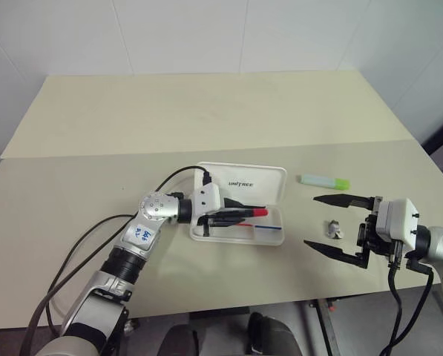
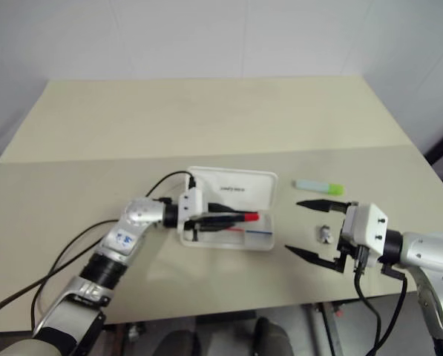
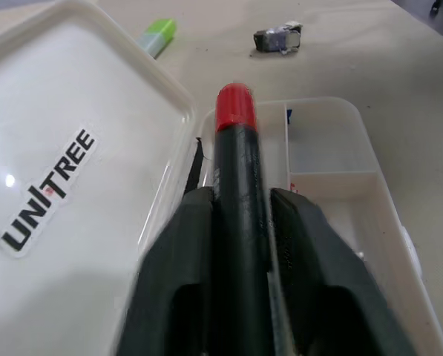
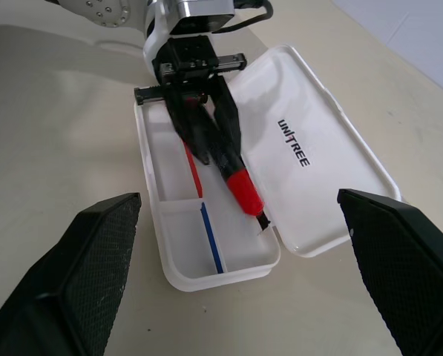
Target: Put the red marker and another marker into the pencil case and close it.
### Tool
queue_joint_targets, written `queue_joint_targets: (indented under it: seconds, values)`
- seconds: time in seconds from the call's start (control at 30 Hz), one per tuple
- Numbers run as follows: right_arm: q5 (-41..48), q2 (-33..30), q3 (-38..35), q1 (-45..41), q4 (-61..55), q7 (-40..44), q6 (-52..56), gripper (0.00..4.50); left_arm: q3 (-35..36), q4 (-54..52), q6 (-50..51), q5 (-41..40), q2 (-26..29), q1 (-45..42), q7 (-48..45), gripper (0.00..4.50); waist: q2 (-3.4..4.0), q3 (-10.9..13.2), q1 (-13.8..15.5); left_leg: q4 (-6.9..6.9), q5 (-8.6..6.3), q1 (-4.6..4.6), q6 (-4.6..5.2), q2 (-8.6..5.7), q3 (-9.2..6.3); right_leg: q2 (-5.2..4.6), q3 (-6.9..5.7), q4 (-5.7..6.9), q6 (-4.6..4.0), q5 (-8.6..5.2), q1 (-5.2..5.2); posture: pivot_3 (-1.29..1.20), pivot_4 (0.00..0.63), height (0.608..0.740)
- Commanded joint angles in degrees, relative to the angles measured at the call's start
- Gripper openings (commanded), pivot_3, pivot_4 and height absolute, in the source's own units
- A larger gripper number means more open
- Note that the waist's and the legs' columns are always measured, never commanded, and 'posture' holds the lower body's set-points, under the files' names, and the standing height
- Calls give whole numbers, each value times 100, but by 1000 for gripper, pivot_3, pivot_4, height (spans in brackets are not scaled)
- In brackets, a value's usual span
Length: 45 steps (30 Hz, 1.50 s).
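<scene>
The white pencil case (image 1: pixel 269 178) lies open in the middle of the table, its lettered lid folded back and its tray (image 1: pixel 274 239) toward me. My left gripper (image 1: pixel 234 216) reaches in from the left, low over the tray, and is shut on the red marker (image 1: pixel 257 212). The marker's black barrel sits between the two fingers (image 3: pixel 173 252) and its red end (image 3: pixel 236 107) sticks out past them toward the right. The other marker (image 1: pixel 325 180), pale with a lime-green cap, lies on the table right of the case. My right gripper (image 1: pixel 310 221) hovers open below it, pointing left, with nothing in it.
A small grey-white lump (image 1: pixel 333 229) lies on the table between the right gripper's fingers. A thin red-and-blue line (image 4: pixel 206 222) runs along the tray's floor. A black cable (image 1: pixel 169 178) loops from the left wrist. The table's front edge (image 1: pixel 228 308) is close.
</scene>
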Motion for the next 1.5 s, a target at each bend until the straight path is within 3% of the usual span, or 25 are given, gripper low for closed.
queue_joint_targets:
  seconds: [0.03,0.17,0.2,0.4,0.7,0.93,1.17,1.33,1.5]
  values:
    - [129,-103,-253,27,-226,-83,40,4500,54,-50,-101,1,-107,-110,64,2971,0,0,0,0,0,0,0,0,0,0,0,0,0,0,0,0,150,740]
    - [125,-114,-200,-36,-204,-108,73,4500,59,-140,-95,-8,-153,-35,63,4343,0,0,-2,1,0,0,1,0,-1,0,0,1,0,0,1,0,150,740]
    - [126,-117,-189,-57,-190,-106,79,4500,73,-172,-81,-25,-164,-17,69,4476,0,0,-6,1,0,0,1,0,-1,0,0,2,0,0,1,0,150,740]
    - [186,-137,-103,-151,-23,25,210,4500,177,-893,210,-496,-202,266,-135,4476,0,0,2,2,0,1,1,0,-4,0,0,2,0,0,0,0,150,740]
    - [402,-543,-174,-149,264,529,586,4500,361,-2212,297,-881,192,1093,-262,4476,0,0,-3,3,0,2,1,0,-7,-1,1,2,0,0,1,0,150,740]
    - [142,-847,-97,-517,1178,859,460,4500,860,-2808,410,-1157,586,1463,-134,4476,0,0,-24,6,-1,4,2,0,-12,0,3,4,0,1,8,0,150,740]
    - [-592,-810,672,-1841,2762,1017,175,4500,1284,-2983,551,-1359,947,1611,-86,4476,3,1,-22,5,0,10,2,0,-11,0,2,4,0,0,7,0,150,740]
    - [-1596,-412,1730,-3613,4791,1283,-457,4500,1830,-3148,822,-1632,1273,1636,24,4476,8,4,-110,7,0,9,2,0,-3,0,2,2,0,1,6,0,150,740]
    - [-2397,54,2322,-5116,6795,1315,-1173,4500,2160,-3199,924,-1704,1574,1552,86,4476,19,10,-176,-1,1,8,2,1,-2,0,-1,3,0,0,1,0,150,740]
